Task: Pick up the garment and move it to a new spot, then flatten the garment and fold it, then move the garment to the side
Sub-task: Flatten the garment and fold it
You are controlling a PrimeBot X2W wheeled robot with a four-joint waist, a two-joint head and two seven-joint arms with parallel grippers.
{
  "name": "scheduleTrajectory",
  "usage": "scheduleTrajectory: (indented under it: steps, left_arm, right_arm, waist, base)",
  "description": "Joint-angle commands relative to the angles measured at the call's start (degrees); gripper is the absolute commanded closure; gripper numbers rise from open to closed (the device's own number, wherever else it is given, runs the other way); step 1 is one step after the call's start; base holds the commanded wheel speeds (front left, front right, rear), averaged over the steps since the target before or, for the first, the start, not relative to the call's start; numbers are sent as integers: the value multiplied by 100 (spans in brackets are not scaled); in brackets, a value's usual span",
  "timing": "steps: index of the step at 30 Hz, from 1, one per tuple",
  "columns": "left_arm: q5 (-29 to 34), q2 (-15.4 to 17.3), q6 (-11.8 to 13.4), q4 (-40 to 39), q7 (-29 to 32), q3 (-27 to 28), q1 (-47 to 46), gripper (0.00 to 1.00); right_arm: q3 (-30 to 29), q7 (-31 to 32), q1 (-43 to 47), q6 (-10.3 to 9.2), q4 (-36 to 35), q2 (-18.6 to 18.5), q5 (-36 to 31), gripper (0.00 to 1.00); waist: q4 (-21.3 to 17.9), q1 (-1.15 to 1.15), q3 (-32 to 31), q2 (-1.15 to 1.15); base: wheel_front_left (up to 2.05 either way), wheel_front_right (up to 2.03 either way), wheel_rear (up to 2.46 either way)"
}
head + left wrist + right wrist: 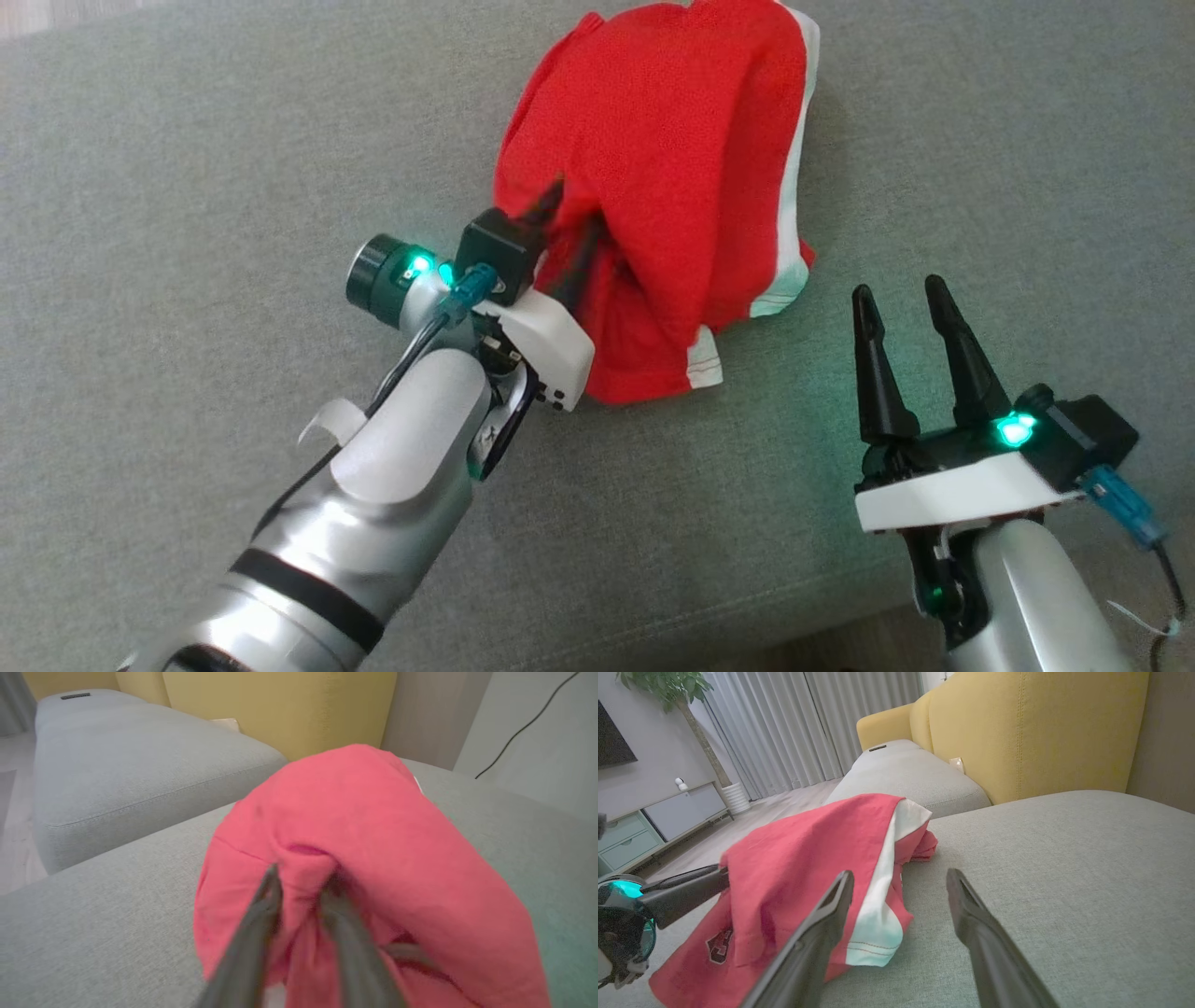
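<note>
Red garment (672,140), white trim, humped and bunched; left jaws closing on fold; right jaws apart.

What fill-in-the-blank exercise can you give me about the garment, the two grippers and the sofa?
1. The left gripper is closing on the ____ garment, which has white trim.
2. The right gripper is ____ and holds nothing.
3. The seat cushion under the garment is ____.
4. The backrest behind the cushion is ____.
Missing words: red; open; grey; yellow.
</note>
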Motion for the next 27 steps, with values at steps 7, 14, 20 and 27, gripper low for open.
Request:
scheduleTrajectory:
  steps: [7,14,20,27]
  left_arm:
    - [34,18,233,-1244,-95,786,-47,100]
    - [197,59,184,-2332,-96,1768,344,100]
    - [203,265,69,-2734,-97,2555,458,100]
    - [284,947,-1,-2666,-97,3266,429,100]
  right_arm:
    - [105,-62,-56,-4,-86,-20,-55,0]
    - [136,-62,53,-4,28,-20,-114,0]
    - [165,-62,196,-4,87,-20,-127,0]
    - [215,-62,252,-4,92,-20,-112,0]
  waist:
    - [266,-1,-350,0]
    - [616,-1,-816,0]
    - [902,-1,-1096,0]
    - [1116,-1,-1208,0]
  base:
    - [0,0,0]
    - [0,0,0]
    - [0,0,0]
    - [0,0,0]
